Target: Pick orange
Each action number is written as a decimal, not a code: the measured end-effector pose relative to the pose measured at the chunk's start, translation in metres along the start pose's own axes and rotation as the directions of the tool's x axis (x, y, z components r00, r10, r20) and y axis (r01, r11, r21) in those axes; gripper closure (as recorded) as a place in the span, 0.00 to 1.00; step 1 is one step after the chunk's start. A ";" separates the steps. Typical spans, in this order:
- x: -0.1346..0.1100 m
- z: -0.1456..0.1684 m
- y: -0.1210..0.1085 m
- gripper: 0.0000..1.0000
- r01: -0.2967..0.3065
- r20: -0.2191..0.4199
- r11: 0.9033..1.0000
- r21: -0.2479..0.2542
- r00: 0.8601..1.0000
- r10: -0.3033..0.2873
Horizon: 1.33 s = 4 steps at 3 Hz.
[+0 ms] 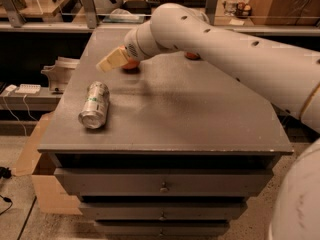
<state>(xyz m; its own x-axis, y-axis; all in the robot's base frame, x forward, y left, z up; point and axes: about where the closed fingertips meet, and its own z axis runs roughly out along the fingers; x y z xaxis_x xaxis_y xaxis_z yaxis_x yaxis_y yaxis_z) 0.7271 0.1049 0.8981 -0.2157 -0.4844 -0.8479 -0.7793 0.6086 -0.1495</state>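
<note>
My gripper [112, 60]: cream matt plastic, at far left of grey matt cabinet top [190, 114], just beside small round orange fruit [131, 64], smooth skin, dull sheen. Cabinet top faintly grainy. White arm shell [210, 39]: smooth semi-gloss plastic. Silver-green drink can [94, 105]: shiny metal. Brown cardboard box [45, 194]: matt.

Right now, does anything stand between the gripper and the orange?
Nothing visible does. The gripper is right at the orange, which shows only partly beneath it. The silver can lies apart, nearer the camera.
</note>
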 end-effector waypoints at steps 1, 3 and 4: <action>0.005 0.011 -0.006 0.00 -0.021 0.001 1.000 0.007 1.000 0.021; 0.015 0.027 -0.016 0.00 -0.048 -0.008 0.999 -0.004 0.999 0.048; 0.021 0.034 -0.019 0.17 -0.057 -0.012 0.998 -0.013 0.998 0.056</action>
<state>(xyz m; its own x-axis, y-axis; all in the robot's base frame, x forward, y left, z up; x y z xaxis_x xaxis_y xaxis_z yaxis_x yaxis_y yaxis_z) 0.7571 0.1047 0.8661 -0.2662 -0.4567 -0.8488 -0.7732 0.6270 -0.0948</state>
